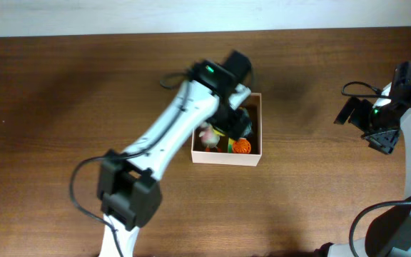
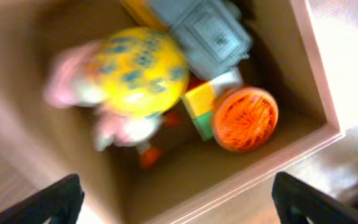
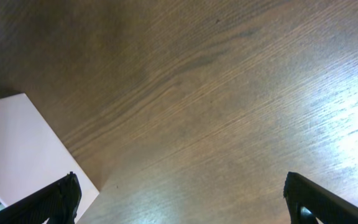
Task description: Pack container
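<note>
The container (image 1: 255,158) is a square box with thin white walls and a tan inside, at the table's middle. It holds several toys: a yellow ball with blue marks (image 2: 138,71), a pink plush (image 2: 67,84), a grey block (image 2: 207,34), a yellow-green cube (image 2: 201,102) and an orange ridged disc (image 2: 246,118), also in the overhead view (image 1: 242,146). My left gripper (image 2: 178,205) is open and empty, hovering over the middle of the box. My right gripper (image 3: 182,199) is open and empty over bare table at the far right; the box's white wall (image 3: 17,146) shows at its left.
The brown wooden table (image 1: 63,100) spreads on all sides of the box. My left arm (image 1: 170,135) reaches across the box's left side from the front. My right arm (image 1: 405,121) stands at the table's right edge.
</note>
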